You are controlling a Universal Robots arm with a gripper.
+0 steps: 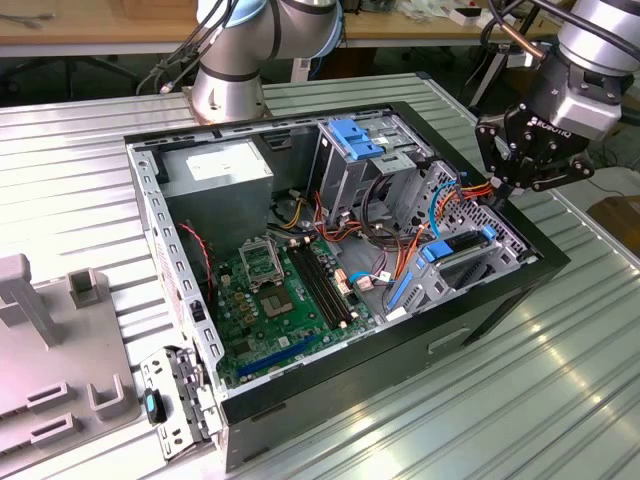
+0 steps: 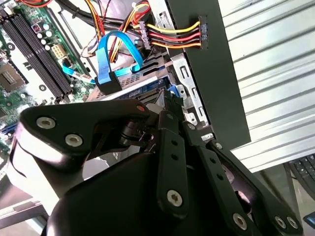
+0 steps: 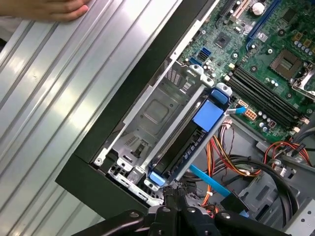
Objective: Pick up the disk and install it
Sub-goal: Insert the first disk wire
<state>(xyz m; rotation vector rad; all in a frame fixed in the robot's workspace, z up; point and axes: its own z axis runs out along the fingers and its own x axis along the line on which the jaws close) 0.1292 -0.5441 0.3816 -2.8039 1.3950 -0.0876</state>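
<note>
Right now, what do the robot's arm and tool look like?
Silver-grey arm with round joints, light-blue rings and black cables alongside. The tool is black, built of bolted linkage bars, with white lettering on its body.

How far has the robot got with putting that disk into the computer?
Mostly done, it seems. The disk, in its light-blue rail, already sits in the metal drive cage at the edge of the computer case. In hand: the gripper, shut, is a little above the disk's blue end. Left: possibly a final seating, since the views don't show whether the disk is fully home.
</note>
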